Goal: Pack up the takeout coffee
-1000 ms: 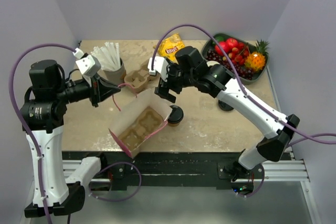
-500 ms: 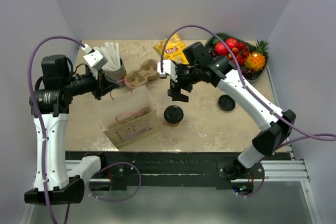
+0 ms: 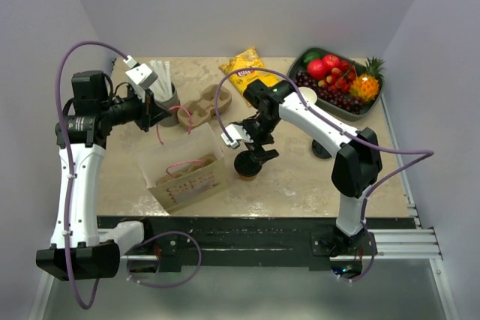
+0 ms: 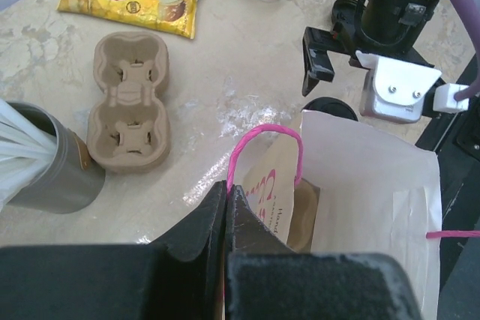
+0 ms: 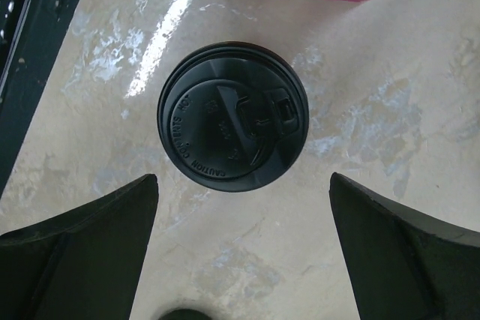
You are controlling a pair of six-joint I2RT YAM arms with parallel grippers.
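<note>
Right gripper (image 5: 244, 185) has dropped, spread wide, over the takeout coffee (image 5: 232, 127).

This is looking like a robotics lab cell: pale grey walls (image 3: 225, 5) are boxing in a beige marbled surface (image 3: 300, 177), white robot arms (image 3: 71, 185) are sitting bolted to a black metal frame (image 3: 247, 228), and purple cables (image 3: 94, 43) are looping off them.

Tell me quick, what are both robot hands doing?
Left gripper: shut on the pink bag handle.
Right gripper: open, above the lidded coffee cup.
</note>
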